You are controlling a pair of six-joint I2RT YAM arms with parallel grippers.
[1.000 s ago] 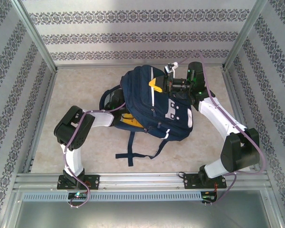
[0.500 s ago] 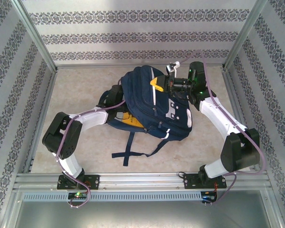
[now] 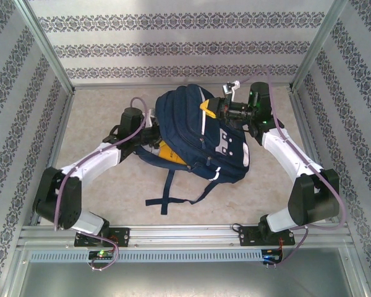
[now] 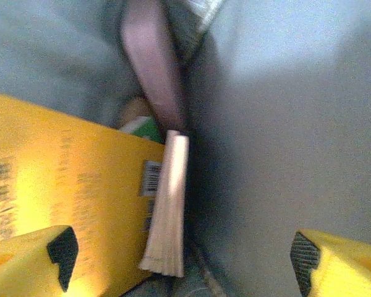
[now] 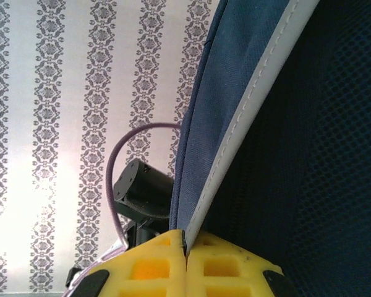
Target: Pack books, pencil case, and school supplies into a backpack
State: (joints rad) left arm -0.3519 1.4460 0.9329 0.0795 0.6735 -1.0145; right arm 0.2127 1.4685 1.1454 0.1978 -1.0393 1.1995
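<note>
1 large navy blue fabric backpack [image 3: 219, 145] with white reflective stripes, lying at mid-table on the pale marbled tabletop [image 3: 99, 105]. Barely shifted over the last second, with only the dark straps [image 3: 167, 199] nudged a little leftward at the near side. Long axis slanted: top toward the far left, base toward the near right, striped front facing up, main opening turned to the left. Far rim lifted, so mouth gaping for loading.

Next in size, the white left arm [image 3: 89, 164]. Elbow now swung low and out to the left, forearm stretched toward the opening, where 1 second ago folded closer in. Fingers meanwhile gone from half-spread to wide. Judged meaning: 1 item probably just released inside, and more packing to come.

Then the right gripper [image 5: 185, 238], yellow fingers pressed together on the backpack's white-piped rim, pinching the fabric as 1 second ago.

Then the left gripper [image 4: 182, 250], fingers spread wide at the mouth, clamping nothing.

Smaller again, 1 thin yellow-orange softcover book [image 4: 68, 179], partly inside, 1 corner poking out of the left opening in the top view. Lying flat, barcode edge deepest; long axis hard to judge. Touching that edge, a tan band of page edges [image 4: 168, 204]. Behind it, 1 sliver of a small green book [image 4: 145, 128]. Above, a blurred pinkish strip [image 4: 151, 68]: cannot tell what.
</note>
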